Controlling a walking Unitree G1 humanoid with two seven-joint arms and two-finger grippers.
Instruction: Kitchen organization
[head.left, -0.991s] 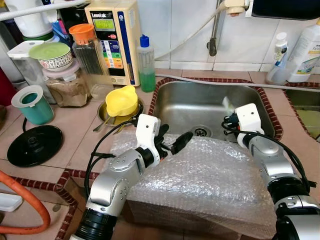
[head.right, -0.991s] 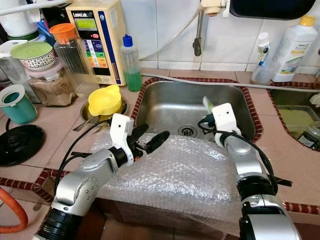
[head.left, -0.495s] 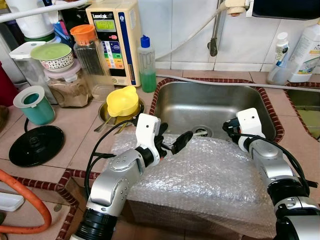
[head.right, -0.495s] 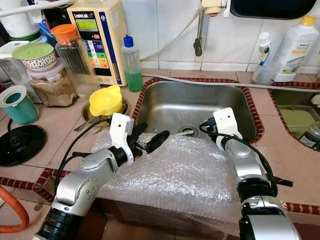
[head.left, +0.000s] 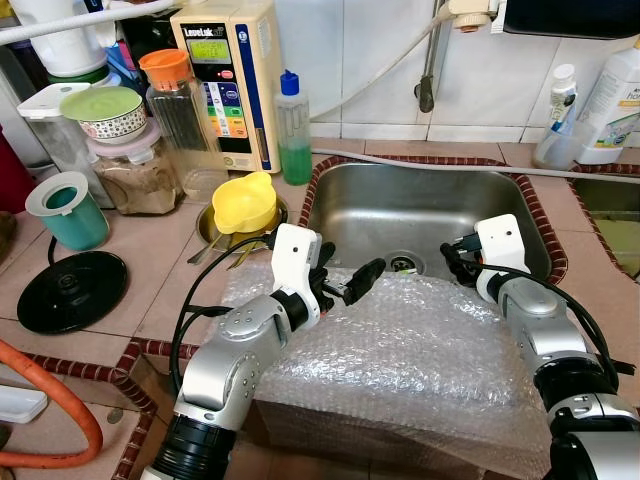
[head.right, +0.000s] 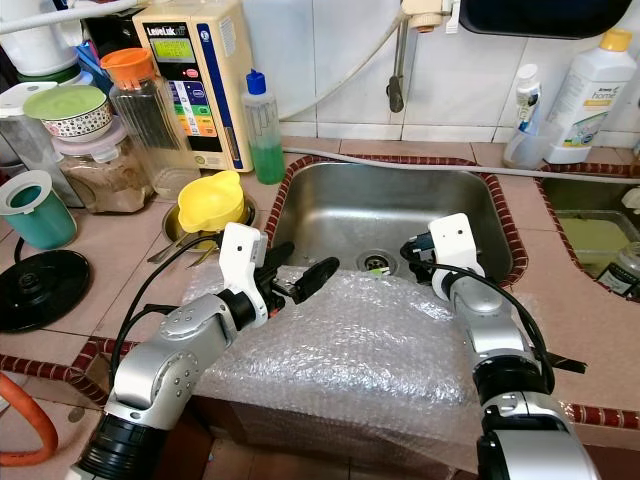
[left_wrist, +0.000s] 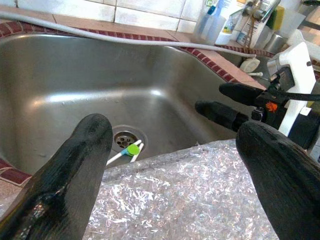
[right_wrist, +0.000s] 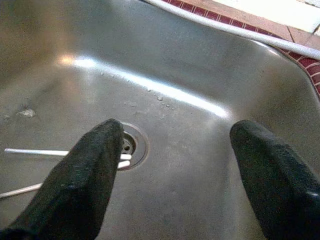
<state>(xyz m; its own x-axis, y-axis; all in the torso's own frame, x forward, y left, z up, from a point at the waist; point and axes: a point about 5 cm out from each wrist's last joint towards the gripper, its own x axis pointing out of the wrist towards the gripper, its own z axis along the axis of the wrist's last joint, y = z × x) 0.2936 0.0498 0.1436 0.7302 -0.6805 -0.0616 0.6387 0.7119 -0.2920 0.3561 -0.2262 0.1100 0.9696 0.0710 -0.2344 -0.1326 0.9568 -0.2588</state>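
Stainless steel sink: my right gripper has dipped inside, fingers open; left gripper open above crinkled bubble wrap.

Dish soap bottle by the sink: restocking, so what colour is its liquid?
Green, under a blue cap; the dish soap bottle shows best in the left eye view.

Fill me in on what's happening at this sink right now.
The robot is bent over the steel sink, whose front edge is draped with bubble wrap. Both claws are open and holding nothing: the left claw hovers over the wrap's far edge, the right claw reaches into the basin. Two thin white sticks with a green tip lie at the drain.
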